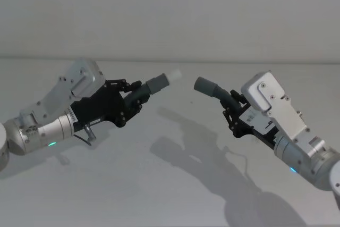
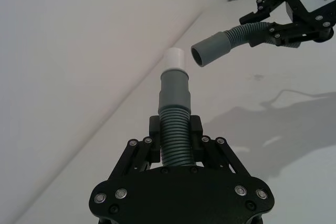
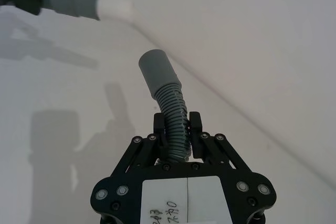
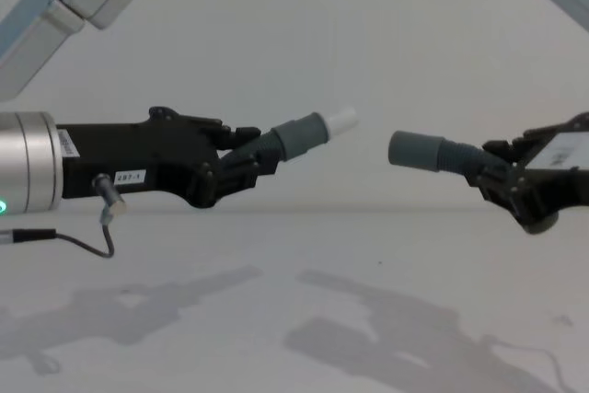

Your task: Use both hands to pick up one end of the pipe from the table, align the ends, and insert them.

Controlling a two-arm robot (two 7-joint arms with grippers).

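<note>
- L pincer (image 1: 139, 93): comes in from the left, arm slanting up toward centre, held above the worktop (image 1: 159, 190). Both fingers are clenched on the corrugated section of the white-tipped hose piece (image 1: 155, 84).
- White-tipped hose piece: sticks out fwd of the L fingertips. Smooth grey cuff first, then the white tip (image 1: 174, 75) at the free end. In the chest view it tilts slightly up toward centre.
- R pincer (image 1: 226, 101): comes in from the right, arm slanting up toward centre, also above the worktop. Fingers are clamped on the ribbed section of the plain-cuff hose piece (image 1: 207, 87).
- Plain-cuff hose piece: curves out of the R fingers. The open cuff (image 2: 212, 48) is at the free end, mouth turned toward the white tip.
- Rel. position: white tip and open cuff face each other near centre, apart, not touching. In the chest view the tip sits a little higher than the cuff. Axes are not in line in the L wrist view.
- Neither hose piece touches the worktop. Only shadows (image 4: 368, 319) of arms and pincers lie on it.
- Hidden / cut off: the rear part of each hose piece passes behind the fingers into the pincer body, so its far end cannot be seen. In the chest view the R arm is cut by the right edge and the L arm by the left edge.
- Misc.: a thin cable (image 4: 87, 244) hangs under the L arm. There is a white label (image 3: 184, 199) on the R pincer body, text not legible.
</note>
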